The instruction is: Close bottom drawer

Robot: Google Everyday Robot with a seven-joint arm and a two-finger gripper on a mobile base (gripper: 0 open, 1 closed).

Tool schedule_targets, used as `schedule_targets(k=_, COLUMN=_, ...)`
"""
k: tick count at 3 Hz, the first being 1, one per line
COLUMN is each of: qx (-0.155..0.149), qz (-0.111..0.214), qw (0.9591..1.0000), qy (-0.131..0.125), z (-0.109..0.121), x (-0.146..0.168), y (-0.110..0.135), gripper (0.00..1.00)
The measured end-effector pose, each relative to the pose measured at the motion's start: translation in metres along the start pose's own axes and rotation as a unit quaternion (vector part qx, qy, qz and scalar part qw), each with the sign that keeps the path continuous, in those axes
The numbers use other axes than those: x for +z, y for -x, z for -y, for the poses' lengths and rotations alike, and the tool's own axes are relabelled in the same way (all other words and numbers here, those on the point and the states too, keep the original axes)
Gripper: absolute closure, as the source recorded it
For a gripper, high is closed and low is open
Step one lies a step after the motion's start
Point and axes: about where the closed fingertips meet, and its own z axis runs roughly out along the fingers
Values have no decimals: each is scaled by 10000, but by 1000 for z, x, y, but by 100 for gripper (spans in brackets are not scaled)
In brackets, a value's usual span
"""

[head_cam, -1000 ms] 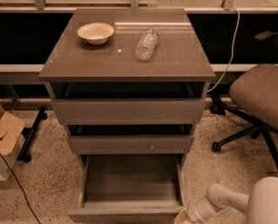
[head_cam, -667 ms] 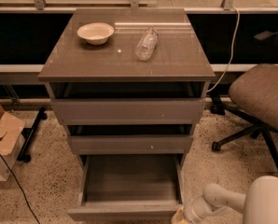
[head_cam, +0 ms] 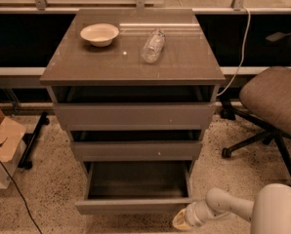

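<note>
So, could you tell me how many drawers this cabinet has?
3: top drawer, middle drawer below it, bottom drawer pulled furthest out, with the gripper near its front right corner.

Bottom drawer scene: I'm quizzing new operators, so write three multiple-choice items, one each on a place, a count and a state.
1. The gripper is: A high, upper left; B low, by the bottom drawer's front right corner; C out of view.
2. Drawers in the cabinet: A two; B four; C three.
3. The bottom drawer is: A pulled out; B shut; C removed.
B, it shows at that corner; C, three fronts stack; A, its floor is exposed.
</note>
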Motion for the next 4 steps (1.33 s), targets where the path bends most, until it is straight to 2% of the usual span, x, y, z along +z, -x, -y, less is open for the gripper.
schedule_targets(k=1, qx=0, qz=0, qw=10000, qy=0, z=0, x=0, y=0, gripper=100)
schedule_targets(k=2, qx=-216, qz=51, qw=9992, qy=-333, z=10, x=5, y=12, gripper=100)
schedule_targets(k=3, qx=-640, qz=203, qw=9943, qy=-830, z=35, x=15, y=33, gripper=100)
schedule_targets(k=4, qx=-957, qz=351, qw=9878, qy=-1177, z=61, x=21, y=51, gripper=100)
